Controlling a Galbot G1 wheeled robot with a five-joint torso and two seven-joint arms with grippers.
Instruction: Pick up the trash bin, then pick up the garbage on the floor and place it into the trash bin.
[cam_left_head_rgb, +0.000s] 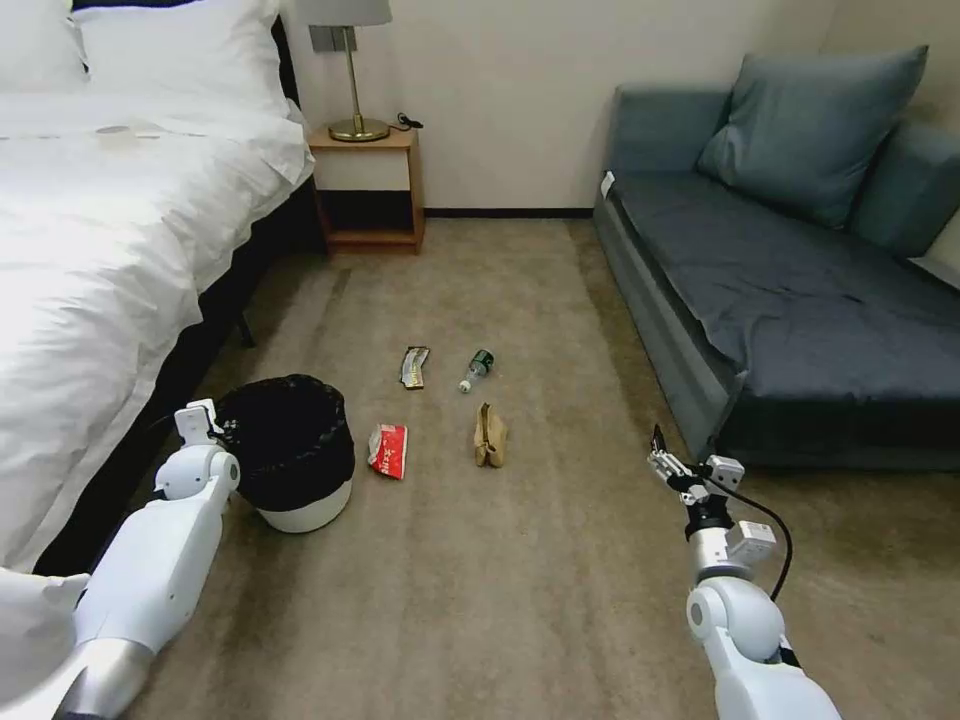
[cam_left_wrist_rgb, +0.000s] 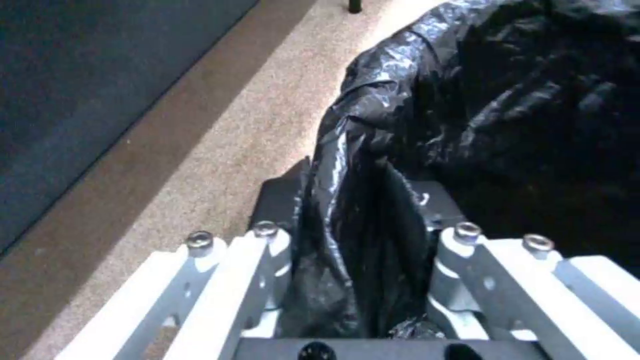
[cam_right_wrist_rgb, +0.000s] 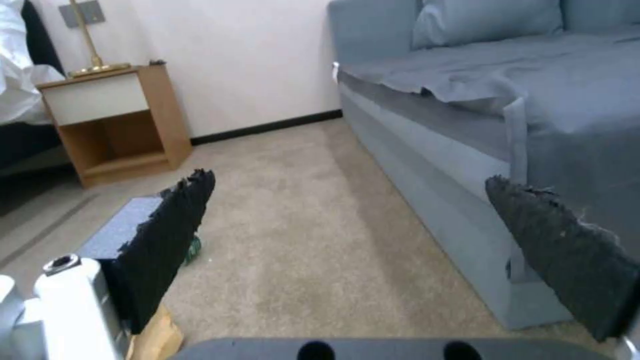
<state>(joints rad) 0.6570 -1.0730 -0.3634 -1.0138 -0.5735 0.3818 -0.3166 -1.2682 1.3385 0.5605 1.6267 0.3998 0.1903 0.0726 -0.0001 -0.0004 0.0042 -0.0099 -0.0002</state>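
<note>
Left gripper (cam_left_wrist_rgb: 360, 280) pinches trash bin (cam_left_head_rgb: 290, 455) rim, liner-wrapped, bin on carpet beside bed. Right gripper (cam_left_head_rgb: 664, 462) spread, empty (nearer arm); tan paper bag (cam_left_head_rgb: 489, 437) lies to its left, long axis pointing away from robot.

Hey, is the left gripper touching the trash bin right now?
Touching. The left wrist view shows the left gripper with its fingers closed on the trash bin liner's rim.

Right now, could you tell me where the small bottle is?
In the head view, the small bottle lies on the carpet mid-floor, between the dark-and-gold wrapper and the sofa.
</note>
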